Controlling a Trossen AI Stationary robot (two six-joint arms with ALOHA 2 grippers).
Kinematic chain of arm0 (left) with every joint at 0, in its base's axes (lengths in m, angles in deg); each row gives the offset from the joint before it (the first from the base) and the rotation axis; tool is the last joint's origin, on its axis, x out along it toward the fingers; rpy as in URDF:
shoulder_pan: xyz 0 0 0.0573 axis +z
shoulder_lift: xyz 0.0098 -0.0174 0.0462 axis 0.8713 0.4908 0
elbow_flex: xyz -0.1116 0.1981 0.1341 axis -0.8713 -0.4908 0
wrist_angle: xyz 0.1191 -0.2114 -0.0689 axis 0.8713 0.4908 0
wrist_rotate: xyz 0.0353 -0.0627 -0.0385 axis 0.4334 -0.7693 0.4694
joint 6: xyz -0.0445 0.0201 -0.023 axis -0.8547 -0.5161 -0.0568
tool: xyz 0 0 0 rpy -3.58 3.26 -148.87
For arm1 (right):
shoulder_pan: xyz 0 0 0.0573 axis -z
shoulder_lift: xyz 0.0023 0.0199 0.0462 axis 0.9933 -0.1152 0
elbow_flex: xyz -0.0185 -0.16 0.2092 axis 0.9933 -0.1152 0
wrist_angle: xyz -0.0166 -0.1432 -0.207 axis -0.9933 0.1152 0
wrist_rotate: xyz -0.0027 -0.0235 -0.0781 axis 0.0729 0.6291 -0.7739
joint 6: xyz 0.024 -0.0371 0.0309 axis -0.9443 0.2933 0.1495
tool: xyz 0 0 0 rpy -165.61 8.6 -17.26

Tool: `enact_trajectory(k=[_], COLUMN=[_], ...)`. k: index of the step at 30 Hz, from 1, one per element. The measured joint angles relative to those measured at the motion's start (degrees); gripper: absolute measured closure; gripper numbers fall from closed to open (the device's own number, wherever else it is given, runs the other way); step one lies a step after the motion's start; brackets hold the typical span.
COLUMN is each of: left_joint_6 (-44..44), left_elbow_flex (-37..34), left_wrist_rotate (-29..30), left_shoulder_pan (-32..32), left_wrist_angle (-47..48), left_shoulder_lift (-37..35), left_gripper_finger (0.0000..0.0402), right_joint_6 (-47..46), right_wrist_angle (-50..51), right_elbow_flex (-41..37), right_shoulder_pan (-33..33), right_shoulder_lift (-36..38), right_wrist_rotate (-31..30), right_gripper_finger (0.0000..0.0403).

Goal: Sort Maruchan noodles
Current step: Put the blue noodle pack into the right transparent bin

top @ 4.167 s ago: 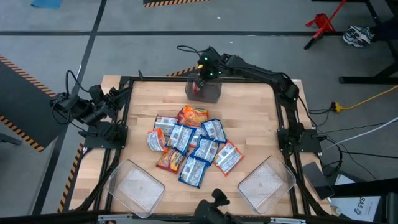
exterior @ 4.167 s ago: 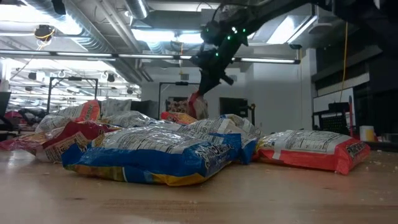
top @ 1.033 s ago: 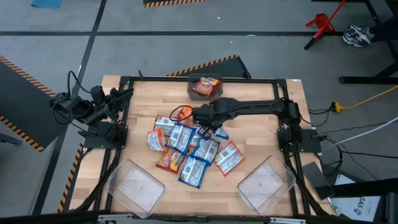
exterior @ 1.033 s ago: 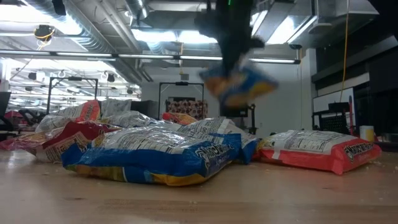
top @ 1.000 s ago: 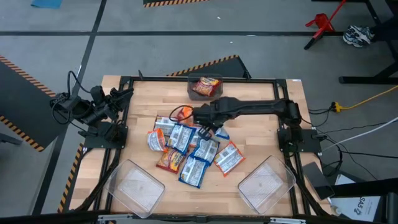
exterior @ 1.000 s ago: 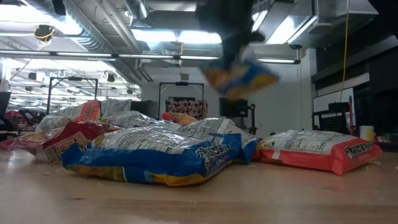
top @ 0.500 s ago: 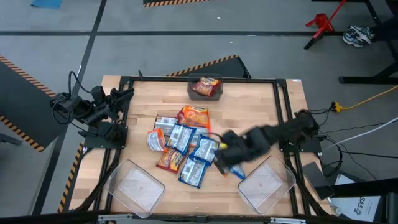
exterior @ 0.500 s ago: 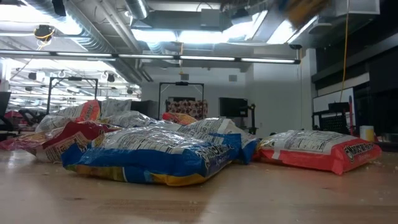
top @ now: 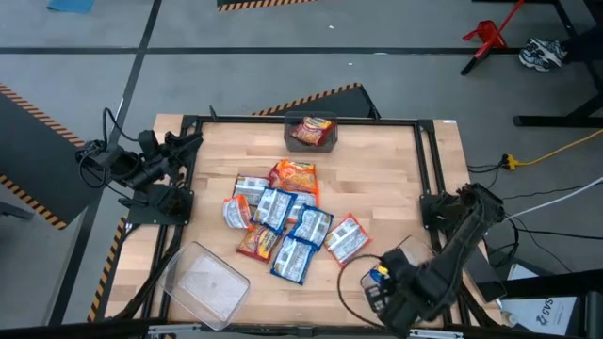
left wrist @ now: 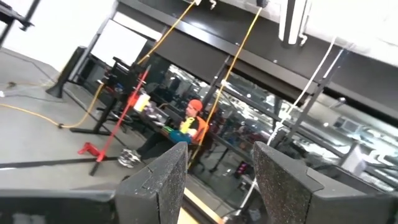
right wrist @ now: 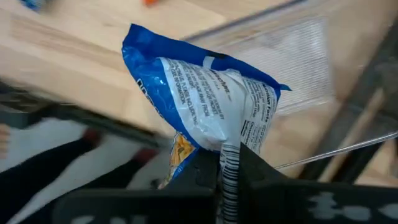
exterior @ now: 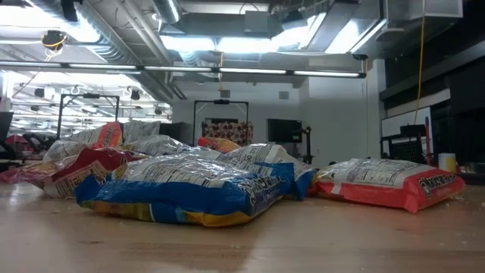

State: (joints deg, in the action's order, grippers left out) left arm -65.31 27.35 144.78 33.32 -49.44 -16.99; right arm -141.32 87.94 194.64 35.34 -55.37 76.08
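The Maruchan noodles lie in a loose pile [top: 287, 221] at mid-table, blue-and-white, orange and red-orange packets overlapping; the low view shows the same pile [exterior: 189, 186]. One red-orange packet [top: 309, 130] sits in the far clear bin. My right gripper [top: 379, 284] hovers over the near-right clear bin [top: 415, 256], shut on a blue-and-white packet [top: 380, 274], which also fills the right wrist view [right wrist: 205, 93]. My left gripper [left wrist: 214, 180] is open and waits by the table's left edge [top: 151, 169]. My right gripper pinches the blue-and-white packet between its two fingers at one end, by the barcode strip [right wrist: 229, 163]. The rest of the packet [right wrist: 199, 87] stands out beyond the fingertips, crumpled and lifted clear, above the near-right bin.
A second clear bin [top: 201, 280] sits at the near-left corner, and the far bin [top: 325, 141] stands at the far edge's middle. A black frame [top: 429, 179] runs around the table. Bare wood lies between the pile and the far bin. A person in orange [left wrist: 194, 123] is far off in the room.
My right gripper, holding the blue-and-white packet, has swung fast from above the pile's far side toward the table's near-right corner, leaving the low view. It now hangs over the near-right bin. The pile has lost that one packet.
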Motion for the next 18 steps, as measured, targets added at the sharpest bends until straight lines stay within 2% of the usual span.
enact_trajectory(k=[3,7,12,18], left_joint_6=[1.2,3.2,3.6,3.6], left_elbow_flex=[0.0,0.0,0.0,0.0], left_wrist_rotate=[1.1,1.6,2.6,2.6], left_shoulder_pan=[0.0,0.0,0.0,0.0], left_wrist_angle=[0.0,-0.1,-0.1,-0.1], left_shoulder_lift=[0.0,0.0,0.0,0.0], left_gripper_finger=[0.0225,0.0225,0.0225,0.0225], right_joint_6=[2.0,9.3,18.1,23.7], right_wrist_angle=[0.0,0.1,-3.1,-8.4], right_elbow_flex=[-4.7,-11.1,-17.4,-19.4], right_shoulder_pan=[-0.8,-0.4,1.7,1.6], right_shoulder_lift=[0.0,0.0,0.0,0.0], right_wrist_rotate=[1.6,2.4,6.1,5.4], right_gripper_finger=[0.0403,0.0403,0.0403,0.038])
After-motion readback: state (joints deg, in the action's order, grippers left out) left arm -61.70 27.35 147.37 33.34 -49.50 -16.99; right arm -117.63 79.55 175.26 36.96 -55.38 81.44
